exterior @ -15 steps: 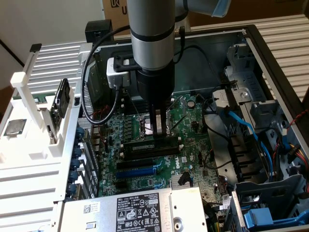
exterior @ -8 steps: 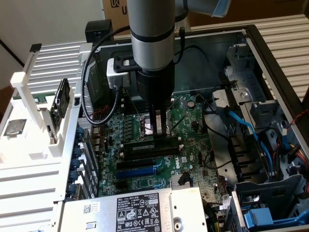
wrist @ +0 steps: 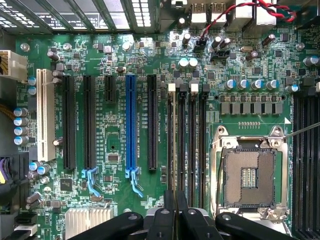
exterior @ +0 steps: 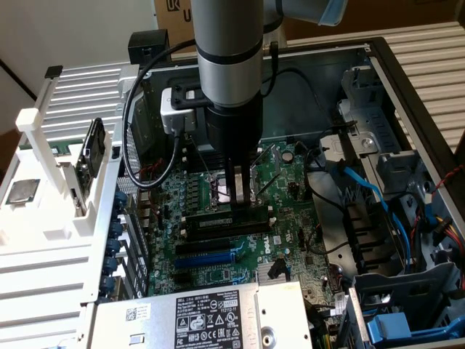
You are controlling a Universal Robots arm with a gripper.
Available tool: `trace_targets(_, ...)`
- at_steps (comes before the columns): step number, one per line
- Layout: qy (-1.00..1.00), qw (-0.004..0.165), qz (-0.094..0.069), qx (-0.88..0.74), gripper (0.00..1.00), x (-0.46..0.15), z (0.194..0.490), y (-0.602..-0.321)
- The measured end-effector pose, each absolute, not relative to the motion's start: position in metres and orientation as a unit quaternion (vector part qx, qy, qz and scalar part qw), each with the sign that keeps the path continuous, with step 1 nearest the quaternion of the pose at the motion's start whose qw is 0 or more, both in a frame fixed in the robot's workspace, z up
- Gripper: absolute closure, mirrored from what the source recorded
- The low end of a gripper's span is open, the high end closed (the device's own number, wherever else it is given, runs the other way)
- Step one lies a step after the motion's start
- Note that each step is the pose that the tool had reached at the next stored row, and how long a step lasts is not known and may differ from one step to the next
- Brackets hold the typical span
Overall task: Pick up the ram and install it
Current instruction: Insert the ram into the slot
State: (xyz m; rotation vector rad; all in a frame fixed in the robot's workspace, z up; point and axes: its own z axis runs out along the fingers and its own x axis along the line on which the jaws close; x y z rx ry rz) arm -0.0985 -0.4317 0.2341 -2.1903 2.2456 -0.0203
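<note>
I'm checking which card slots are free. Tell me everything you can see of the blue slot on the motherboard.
The blue slot is a long, narrow strip of what looks like blue plastic, fixed flat on the green motherboard. A lighter blue latch sticks out at one end. It is empty, with no card in it. It lies parallel to the black slots on either side, and nothing touches it.

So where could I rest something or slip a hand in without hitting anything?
Bare: the white slatted platform, nearer the camera than its rack, and the ribbed surface outside the case on the exterior view's right. Crowded: the motherboard, where the gripper stands over the ram, and the cable bundle beside it.
</note>
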Motion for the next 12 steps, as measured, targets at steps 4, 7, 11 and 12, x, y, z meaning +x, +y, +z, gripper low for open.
trace_targets(4,0.716,0.002,-0.006,-0.698,0.88,-0.0987,0.234,-0.4317)
trace_targets(7,0.716,0.002,-0.006,-0.698,0.88,-0.0986,0.2333,-0.4317)
trace_targets(11,0.716,0.002,-0.006,-0.698,0.88,-0.0986,0.2318,-0.4317)
trace_targets(12,0.716,0.002,-0.006,-0.698,0.88,-0.0986,0.2316,-0.4317)
